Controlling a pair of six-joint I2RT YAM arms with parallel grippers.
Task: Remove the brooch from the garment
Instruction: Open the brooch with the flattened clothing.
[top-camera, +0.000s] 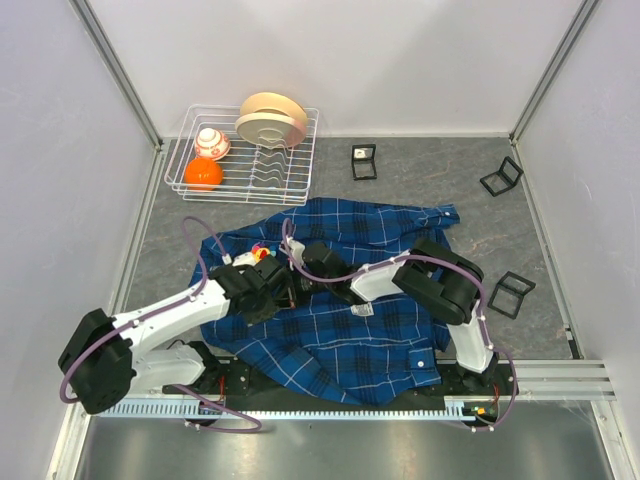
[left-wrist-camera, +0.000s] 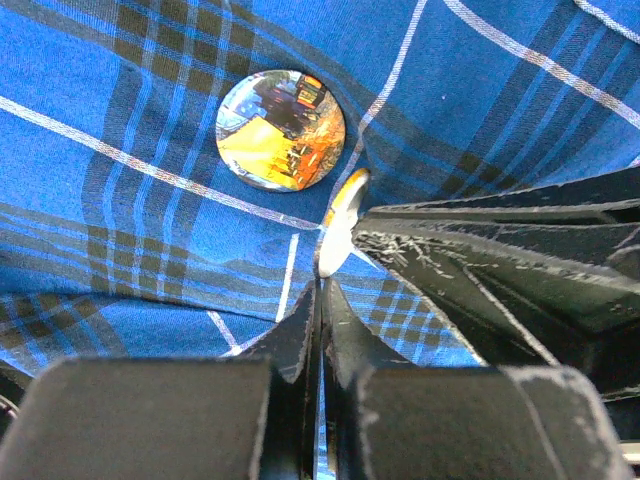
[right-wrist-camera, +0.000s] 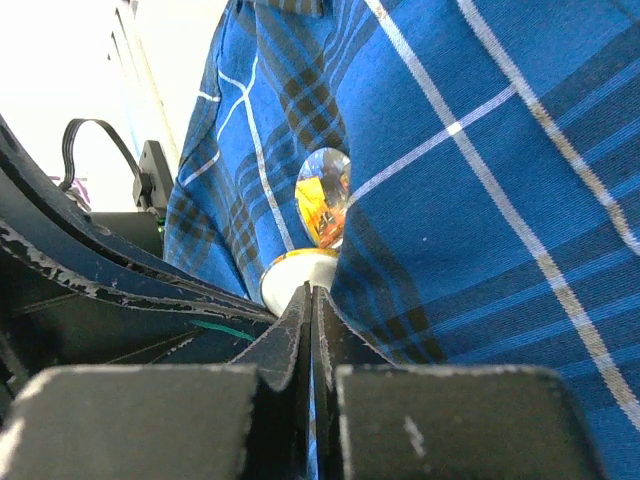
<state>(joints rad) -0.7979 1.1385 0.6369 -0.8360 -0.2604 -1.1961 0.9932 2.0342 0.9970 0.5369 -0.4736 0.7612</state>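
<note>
The garment (top-camera: 350, 340), a dark-blue plaid shirt, lies spread on the table. Both grippers meet over its left half. In the left wrist view a round shiny brooch (left-wrist-camera: 280, 130) with an orange picture sits on the cloth (left-wrist-camera: 120, 220). A second brooch (left-wrist-camera: 340, 225) stands edge-on, white back showing, rising straight from my left gripper (left-wrist-camera: 322, 285), whose jaws are pressed together on its edge. My right gripper (right-wrist-camera: 312, 292) is shut on a fold of the shirt (right-wrist-camera: 480, 200), its tips touching the white brooch back (right-wrist-camera: 295, 272). The orange brooch (right-wrist-camera: 322, 195) shows behind it.
A white wire rack (top-camera: 180, 172) at the back left holds an orange bowl (top-camera: 203, 173), a white-and-orange bowl (top-camera: 211, 142) and beige plates (top-camera: 270, 118). Three small black stands (top-camera: 364, 162) (top-camera: 501, 177) (top-camera: 512, 293) sit on the grey table. A small yellow-and-white thing (top-camera: 262, 254) lies by my left gripper (top-camera: 272, 290).
</note>
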